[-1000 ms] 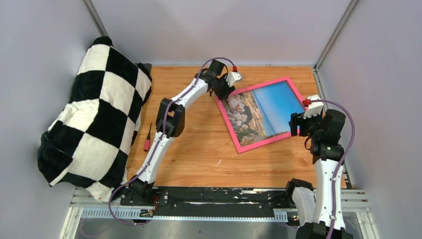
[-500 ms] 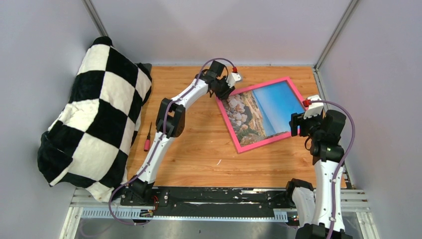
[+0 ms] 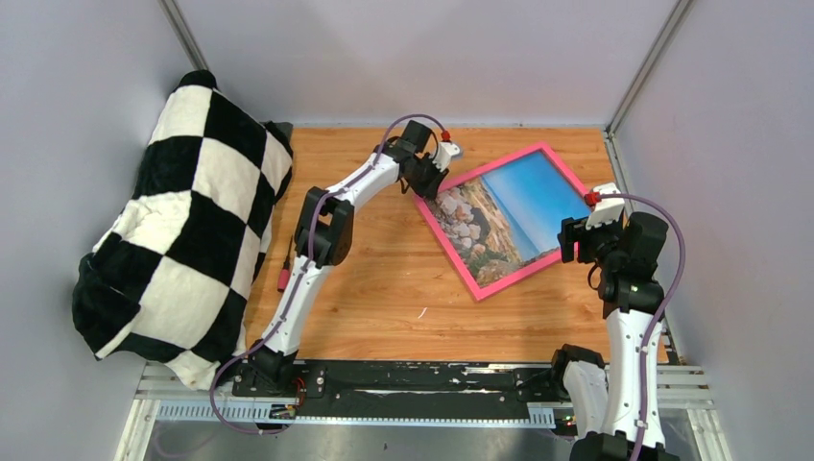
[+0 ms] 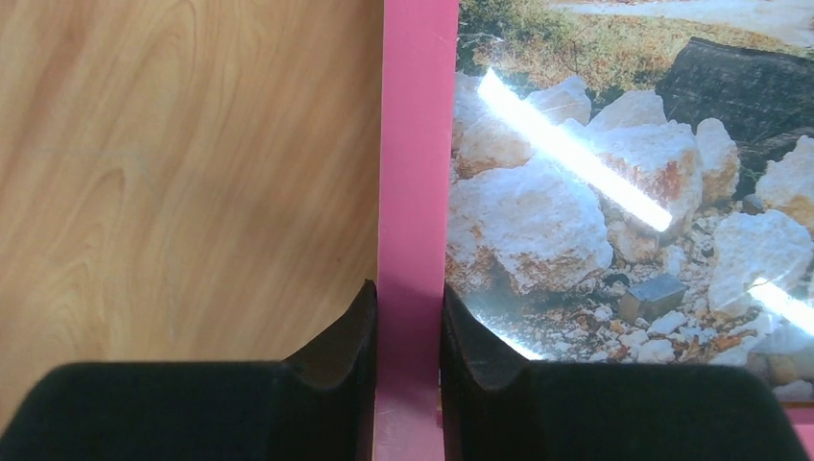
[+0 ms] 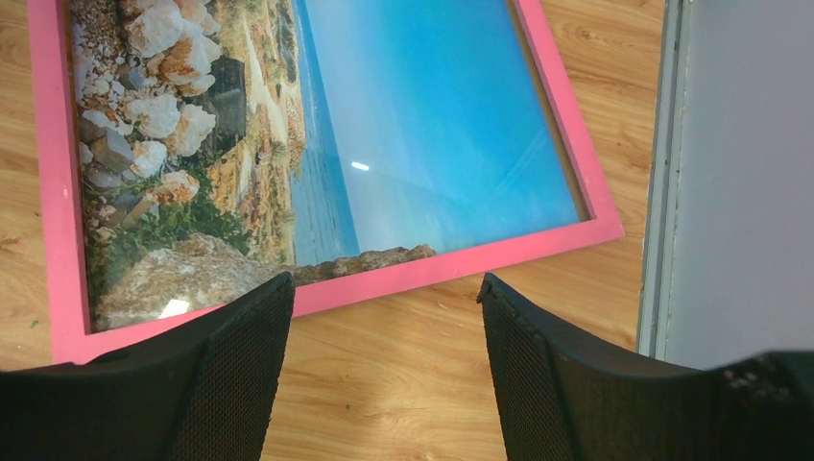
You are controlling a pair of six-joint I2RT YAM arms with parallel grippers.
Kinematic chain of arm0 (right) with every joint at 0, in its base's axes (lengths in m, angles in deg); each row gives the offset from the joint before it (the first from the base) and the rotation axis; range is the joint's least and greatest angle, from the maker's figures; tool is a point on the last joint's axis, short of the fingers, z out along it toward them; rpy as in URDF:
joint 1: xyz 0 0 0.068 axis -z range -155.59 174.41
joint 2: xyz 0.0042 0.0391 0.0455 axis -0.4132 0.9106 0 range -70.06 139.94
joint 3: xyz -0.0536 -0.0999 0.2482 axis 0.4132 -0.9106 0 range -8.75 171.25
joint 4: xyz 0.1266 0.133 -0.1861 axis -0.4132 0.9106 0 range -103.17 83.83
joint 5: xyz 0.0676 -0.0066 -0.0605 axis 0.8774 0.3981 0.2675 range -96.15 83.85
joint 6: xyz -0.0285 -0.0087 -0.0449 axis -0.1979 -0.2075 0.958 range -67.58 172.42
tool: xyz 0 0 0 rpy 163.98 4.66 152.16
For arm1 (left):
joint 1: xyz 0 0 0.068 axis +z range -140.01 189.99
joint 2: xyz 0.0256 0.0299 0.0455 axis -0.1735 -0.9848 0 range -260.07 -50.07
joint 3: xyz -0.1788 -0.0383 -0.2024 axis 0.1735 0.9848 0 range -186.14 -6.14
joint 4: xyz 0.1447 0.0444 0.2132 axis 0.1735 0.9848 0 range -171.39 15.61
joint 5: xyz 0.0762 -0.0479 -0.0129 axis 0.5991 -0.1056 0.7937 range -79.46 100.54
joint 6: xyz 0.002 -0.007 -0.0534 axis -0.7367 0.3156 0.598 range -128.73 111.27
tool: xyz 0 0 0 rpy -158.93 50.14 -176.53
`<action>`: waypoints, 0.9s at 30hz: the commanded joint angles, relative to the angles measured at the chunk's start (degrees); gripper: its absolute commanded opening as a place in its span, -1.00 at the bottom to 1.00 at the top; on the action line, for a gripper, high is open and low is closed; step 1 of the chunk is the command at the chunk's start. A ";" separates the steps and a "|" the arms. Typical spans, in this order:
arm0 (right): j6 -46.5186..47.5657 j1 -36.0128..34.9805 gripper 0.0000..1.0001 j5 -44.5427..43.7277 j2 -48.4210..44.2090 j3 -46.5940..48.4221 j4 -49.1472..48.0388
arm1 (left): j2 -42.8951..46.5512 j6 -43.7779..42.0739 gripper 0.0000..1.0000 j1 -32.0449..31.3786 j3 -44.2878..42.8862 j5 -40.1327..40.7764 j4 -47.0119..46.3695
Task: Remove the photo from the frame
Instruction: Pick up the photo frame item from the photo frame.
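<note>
Toward 2 o'clock on the wooden surface (image 3: 384, 288), the frame (image 3: 519, 278) lies flat and face up, turned askew. The photo (image 3: 499, 216) is seated inside it. It is the only thing here that contains anything. Streaks of glare across the print suggest a clear sheet over it, and no backing board can be seen.

At the frame's 10 o'clock corner, the left gripper (image 4: 410, 298) pinches the narrow pink rail, one finger on the wood side and one on the picture side. At the frame's 4 o'clock edge, the right gripper (image 5: 384, 288) hovers with its fingers spread and nothing between them.

The pinch holds only a thin rail. If the frame is lifted or pulled from that one corner, it would likely swing about the grip or slip out and drop. The frame's 3 o'clock corner lies near the side wall (image 5: 739, 173), so a push that way could jam it.

With the picture side up, the photo can probably come out without the frame being turned over. If the right gripper presses down on the face, it may scuff or crack the cover.

At 9 o'clock, a checkered cushion (image 3: 182, 221) and a red-handled screwdriver (image 3: 284, 269) lie well apart from the frame.
</note>
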 commanded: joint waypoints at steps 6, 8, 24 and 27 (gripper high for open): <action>0.88 0.19 0.44 1.17 -1.50 -0.87 -0.39 | 8.58 21.33 -1.00 0.07 4.95 -5.33 -2.20; 0.88 0.14 0.44 1.16 -1.72 -0.87 -0.39 | 12.46 25.80 -1.00 0.07 10.35 -4.58 -7.38; 1.06 0.20 0.45 1.60 -2.48 -1.03 -0.39 | 27.28 36.35 -1.00 4.24 28.20 3.26 -17.74; 1.04 0.19 0.45 1.58 -2.52 -1.03 -0.39 | 29.73 36.71 -1.00 6.49 31.76 3.68 -18.84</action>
